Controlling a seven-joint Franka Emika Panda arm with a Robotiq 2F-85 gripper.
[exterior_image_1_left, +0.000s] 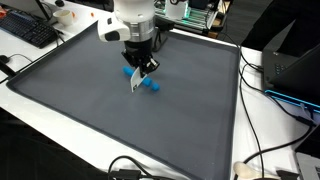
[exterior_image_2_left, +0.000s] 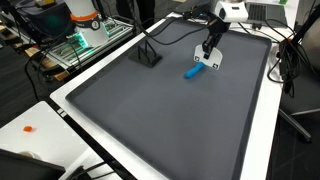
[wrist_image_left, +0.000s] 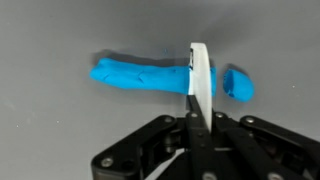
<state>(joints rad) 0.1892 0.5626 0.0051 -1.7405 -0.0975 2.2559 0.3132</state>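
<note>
My gripper (wrist_image_left: 198, 122) is shut on a thin white flat blade (wrist_image_left: 199, 72) that stands edge-on and points down at a blue, clay-like roll (wrist_image_left: 140, 76) on the grey mat. The blade sits across the roll's right end. A small separate blue piece (wrist_image_left: 238, 84) lies just to the right of it. In both exterior views the gripper (exterior_image_1_left: 140, 68) (exterior_image_2_left: 210, 55) hangs low over the blue roll (exterior_image_1_left: 150, 85) (exterior_image_2_left: 193, 71) with the white blade (exterior_image_1_left: 136, 83) at the mat (exterior_image_1_left: 80, 95) (exterior_image_2_left: 150, 110).
The mat has a raised black rim on a white table. A keyboard (exterior_image_1_left: 30, 30) lies at the far corner. A black stand (exterior_image_2_left: 148, 55) is on the mat's far side. Cables (exterior_image_1_left: 270, 150) trail off the table edge. A small orange object (exterior_image_2_left: 28, 128) lies on the white table.
</note>
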